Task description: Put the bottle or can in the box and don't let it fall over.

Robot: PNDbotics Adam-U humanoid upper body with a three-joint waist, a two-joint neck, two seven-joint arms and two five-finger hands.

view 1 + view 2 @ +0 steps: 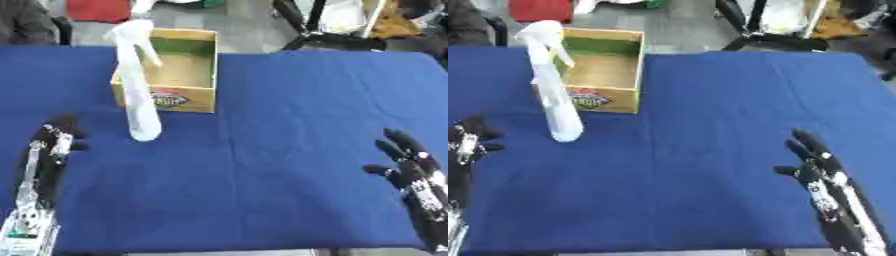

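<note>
A tall white spray bottle (137,85) stands upright on the blue table, just in front of the left part of an open cardboard box (175,70). The box is open at the top and looks empty inside. My left hand (49,150) rests open at the lower left, fingers pointing up, a short way left of and below the bottle's base. My right hand (411,165) rests open at the lower right, far from the bottle and box. Neither hand touches anything.
The blue cloth-covered table (280,125) stretches wide between the hands. Beyond its far edge are a red object (98,9), black chair legs (302,22) and a person's dark sleeve (22,22) at the top left.
</note>
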